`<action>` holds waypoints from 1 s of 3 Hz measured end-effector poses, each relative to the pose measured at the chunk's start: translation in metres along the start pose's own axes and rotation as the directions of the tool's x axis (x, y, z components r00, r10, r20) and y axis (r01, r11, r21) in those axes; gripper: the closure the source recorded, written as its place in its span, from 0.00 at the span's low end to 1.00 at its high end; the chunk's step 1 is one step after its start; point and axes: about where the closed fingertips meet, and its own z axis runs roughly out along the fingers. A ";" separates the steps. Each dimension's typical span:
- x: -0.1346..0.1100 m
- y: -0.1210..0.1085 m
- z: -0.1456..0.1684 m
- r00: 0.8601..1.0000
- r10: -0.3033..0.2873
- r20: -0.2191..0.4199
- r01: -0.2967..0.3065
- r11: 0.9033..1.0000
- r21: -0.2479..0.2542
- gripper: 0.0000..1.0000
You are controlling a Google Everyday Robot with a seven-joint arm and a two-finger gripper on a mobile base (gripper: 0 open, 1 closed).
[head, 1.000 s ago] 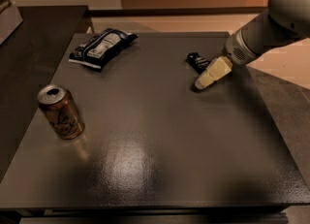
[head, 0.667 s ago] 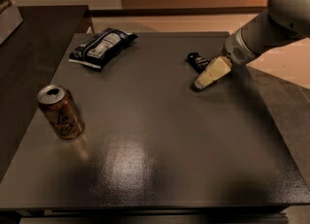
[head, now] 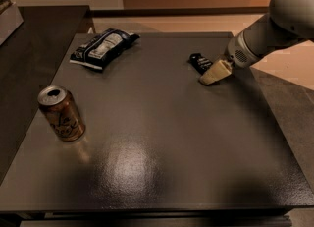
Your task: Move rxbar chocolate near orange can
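Observation:
The rxbar chocolate [head: 200, 62] is a small black wrapper with white lettering, lying at the table's far right. My gripper [head: 214, 73] hangs low over the table right beside it, on its near-right side; one cream finger shows, its tip touching or nearly touching the bar's end. The orange can [head: 61, 113] stands upright near the table's left edge, far from the bar and the gripper.
A puffy dark-blue-and-white snack bag [head: 103, 47] lies at the back left of the dark table [head: 162, 162]. A second dark counter [head: 34, 39] adjoins on the left. The table's right edge runs close under my arm [head: 274, 24].

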 end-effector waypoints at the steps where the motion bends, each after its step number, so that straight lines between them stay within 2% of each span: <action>1: 0.002 0.000 0.002 1.000 -0.001 -0.003 0.001 1.000 -0.001 0.65; 2: 0.001 0.002 -0.002 1.000 -0.008 0.008 0.008 1.000 0.001 0.88; 3: -0.007 0.015 -0.011 0.999 -0.040 0.037 0.040 0.999 -0.012 1.00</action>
